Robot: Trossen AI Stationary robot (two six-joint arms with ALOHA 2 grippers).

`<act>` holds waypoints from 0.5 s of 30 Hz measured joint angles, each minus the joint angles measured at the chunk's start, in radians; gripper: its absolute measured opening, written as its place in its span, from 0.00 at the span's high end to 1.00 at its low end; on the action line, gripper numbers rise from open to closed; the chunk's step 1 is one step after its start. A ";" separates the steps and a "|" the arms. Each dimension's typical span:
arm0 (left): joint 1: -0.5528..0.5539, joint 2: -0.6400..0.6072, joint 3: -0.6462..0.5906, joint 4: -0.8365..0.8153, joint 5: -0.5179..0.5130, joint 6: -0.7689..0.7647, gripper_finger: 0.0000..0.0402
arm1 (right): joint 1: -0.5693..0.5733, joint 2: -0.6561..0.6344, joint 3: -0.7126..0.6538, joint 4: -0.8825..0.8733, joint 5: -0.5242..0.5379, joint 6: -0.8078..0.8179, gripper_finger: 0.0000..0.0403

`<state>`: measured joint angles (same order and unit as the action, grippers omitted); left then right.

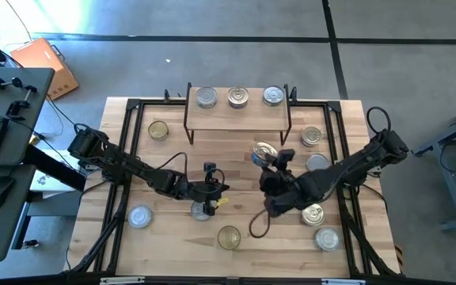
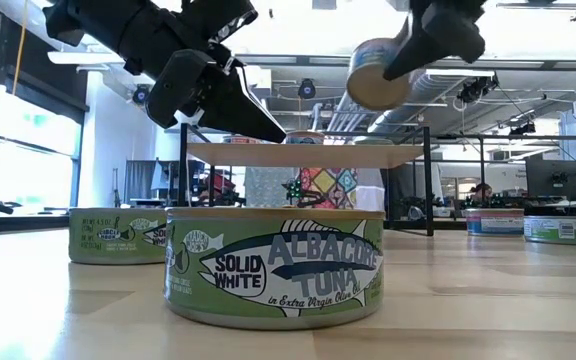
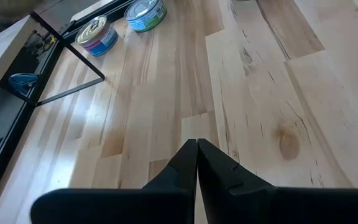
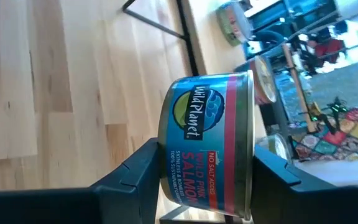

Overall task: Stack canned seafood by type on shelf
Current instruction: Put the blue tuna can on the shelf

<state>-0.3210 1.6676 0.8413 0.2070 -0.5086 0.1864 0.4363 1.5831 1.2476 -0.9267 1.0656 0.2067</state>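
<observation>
My right gripper [image 4: 207, 171] is shut on a blue-and-red salmon tin [image 4: 207, 143] and hangs in the air near the front of the shelf [image 1: 238, 111], right of its middle. The low view shows that tin [image 2: 376, 72] above shelf height. The light-wood shelf carries three silver tins [image 1: 238, 97] in a row on their flat bases. My left gripper [image 3: 196, 146] is shut and empty over the table's middle [image 1: 210, 190]. A silver tin [image 1: 203, 210] lies just near-side of it. Several more tins stand on the table, among them a green tuna tin [image 2: 273, 265]. My right gripper pinches the salmon tin between its two fingers [image 4: 135, 171], one on each flat end. The right-hand finger sits beside the tin's rim [image 4: 251, 149]. The tin is lifted clear and somewhat tilted, lid up, its label wall facing the wrist camera.
Loose tins: a gold one [image 1: 158, 131] far left, one [image 1: 140, 216] near left, a gold one [image 1: 229, 237] at the near middle, several [image 1: 315, 162] on the right. Black frame rails [image 1: 133, 127] run along the table's sides. Bare wood lies in front of the shelf [image 1: 228, 158].
</observation>
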 joint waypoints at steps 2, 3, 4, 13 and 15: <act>0.000 0.000 0.000 0.000 0.000 0.000 0.99 | -0.032 -0.004 0.000 0.073 -0.042 -0.112 0.60; 0.000 0.000 0.000 0.000 0.000 0.000 0.99 | -0.049 -0.007 0.000 0.118 -0.072 -0.178 0.60; 0.000 0.000 0.000 0.000 0.000 0.000 0.99 | -0.071 -0.007 0.000 0.174 -0.101 -0.252 0.60; 0.000 0.000 0.000 0.001 0.000 0.002 0.99 | -0.335 -0.007 0.000 0.644 -0.235 -0.930 0.60; 0.002 0.000 0.000 0.021 0.000 0.037 0.99 | -0.416 -0.007 0.000 0.725 -0.294 -1.047 0.60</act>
<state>-0.3190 1.6680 0.8413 0.2283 -0.5083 0.2236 0.0201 1.5757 1.2472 -0.2014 0.7719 -0.8400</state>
